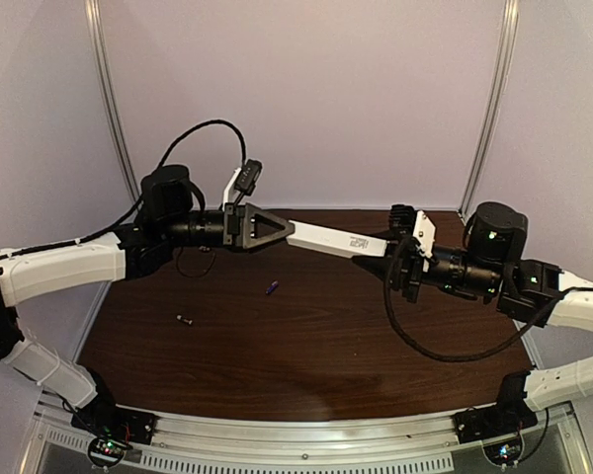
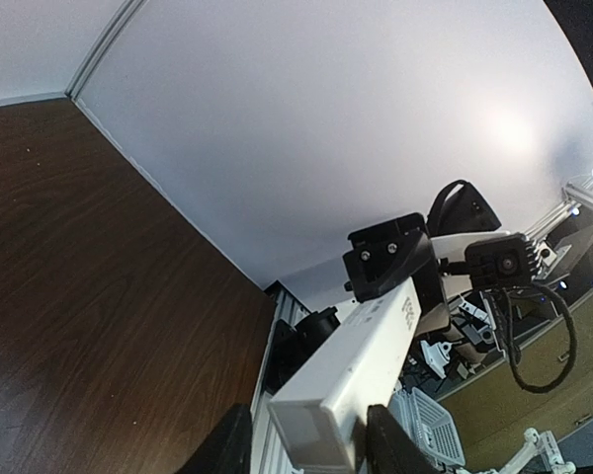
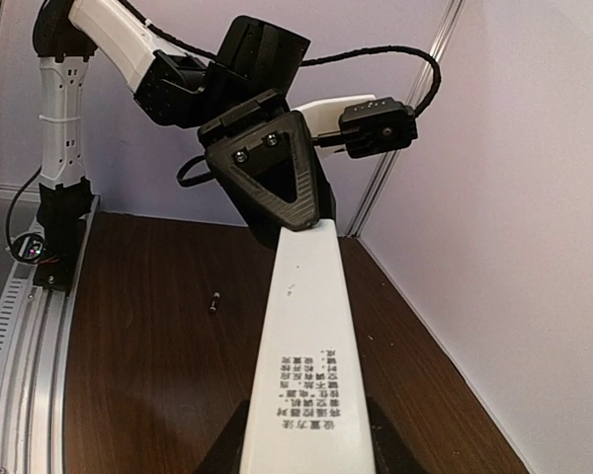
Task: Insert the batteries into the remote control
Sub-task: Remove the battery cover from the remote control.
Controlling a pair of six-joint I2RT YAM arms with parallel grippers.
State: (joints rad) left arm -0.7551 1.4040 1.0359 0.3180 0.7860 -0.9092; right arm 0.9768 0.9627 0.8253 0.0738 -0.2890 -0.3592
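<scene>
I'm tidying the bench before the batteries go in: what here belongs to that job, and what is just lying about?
Job: remote control, held by right gripper, with left gripper closing around its other end; bluish-purple battery and dark battery on the table.
Not the job, just rig: black cable loop, metal rail.

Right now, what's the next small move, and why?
Probably close the left pincer on the remote control: only the right pincer grips it aloft, while the bluish battery and dark battery lie loose on the table.

Left hand (image 1: 287, 230) closing, right hand (image 1: 363, 260) gripping, both raised
</scene>
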